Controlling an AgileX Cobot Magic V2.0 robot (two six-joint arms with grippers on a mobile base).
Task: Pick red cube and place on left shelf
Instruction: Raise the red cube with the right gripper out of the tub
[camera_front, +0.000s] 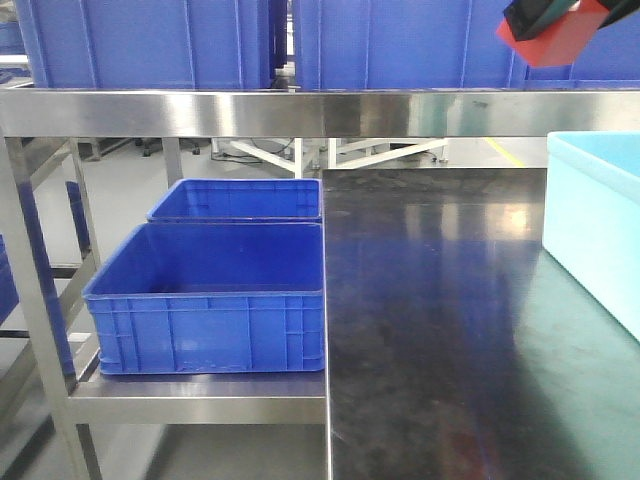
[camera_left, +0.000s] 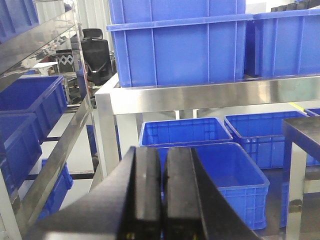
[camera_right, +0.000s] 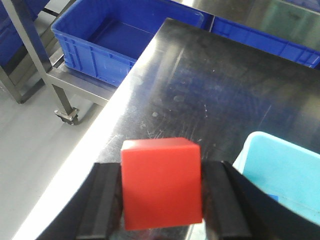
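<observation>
Red cube (camera_right: 161, 182): it was held in the air, clear of any surface, above the black tabletop (camera_front: 430, 300). In the right wrist view it hung near the tabletop's edge on the shelf side. In the front view it appeared at the top right corner, higher than the steel rail.

Right gripper (camera_right: 161, 200): it was clamped on the red cube. One black finger (camera_right: 102, 202) pressed on each of two opposite side faces, and the cube's top face and front face were visible.

Left gripper (camera_left: 162, 200): its two jaws were pressed together with nothing between them. It was raised in front of the steel rack and touched nothing.

Left shelf (camera_front: 160, 112): a stainless-steel rack with a flat front rail, standing just beside the tabletop's left edge.

Blue crates (camera_front: 210, 300): two open ones sat one behind the other on the lower tier of the left shelf, and both looked empty. More blue crates stood on the upper tier, above the rail.

Pale blue bin (camera_front: 600, 220): it stood on the tabletop at its right edge, well apart from the left shelf.
</observation>
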